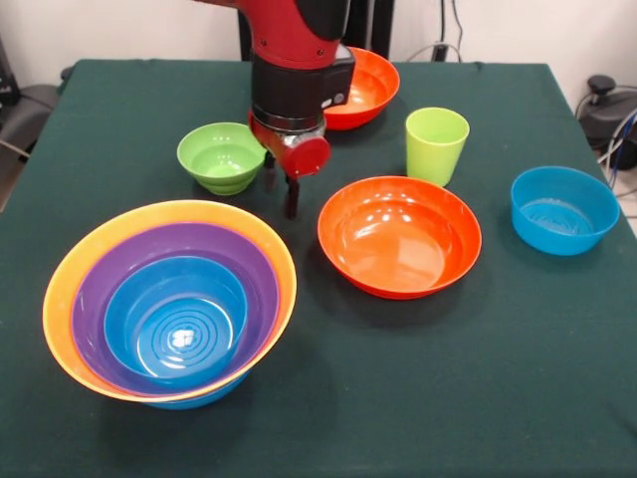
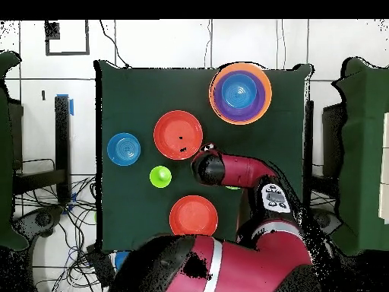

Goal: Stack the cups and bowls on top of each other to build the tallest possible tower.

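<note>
The tower (image 1: 169, 299) stands at the front left: a big orange bowl holding a purple bowl and a blue bowl, with another blue rim (image 1: 194, 400) showing beneath. In the overhead view the tower (image 2: 240, 93) sits at the top right. My gripper (image 1: 289, 199) hangs just above the cloth between the small lime-green bowl (image 1: 221, 156) and a red-orange bowl (image 1: 398, 236), holding nothing. The lime-green cup (image 1: 436, 144) stands upright behind that red-orange bowl. A second red-orange bowl (image 1: 363, 88) lies at the back, partly behind the arm. A single blue bowl (image 1: 563, 209) sits at the right.
From above, the arm (image 2: 243, 171) covers nearly all of the small green bowl. The cup (image 2: 160, 176), blue bowl (image 2: 123, 149) and both red-orange bowls (image 2: 178, 134) (image 2: 193, 215) sit apart on the dark green cloth (image 2: 129, 91). Cables lie off the table's edges.
</note>
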You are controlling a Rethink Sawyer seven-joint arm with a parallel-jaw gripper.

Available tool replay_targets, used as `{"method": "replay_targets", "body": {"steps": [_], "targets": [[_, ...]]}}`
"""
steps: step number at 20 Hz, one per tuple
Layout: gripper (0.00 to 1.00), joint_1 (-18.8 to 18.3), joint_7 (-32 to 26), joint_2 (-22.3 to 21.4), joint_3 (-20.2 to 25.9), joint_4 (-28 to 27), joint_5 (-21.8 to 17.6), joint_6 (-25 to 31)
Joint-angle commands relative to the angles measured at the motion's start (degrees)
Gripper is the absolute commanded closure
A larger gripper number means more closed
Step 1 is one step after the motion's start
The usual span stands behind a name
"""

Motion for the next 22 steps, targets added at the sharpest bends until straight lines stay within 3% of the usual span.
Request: {"method": "replay_targets", "body": {"steps": [1,12,22], "targets": [[0.0,-1.6,-8.4,-1.0,9.9,2.7,-3.8,4.2],[0.0,1.6,-8.1,-4.7,7.2,1.7,-5.5,5.9],[0.0,0.8,-8.8,-4.7,8.6,2.4,-7.1,5.7]]}}
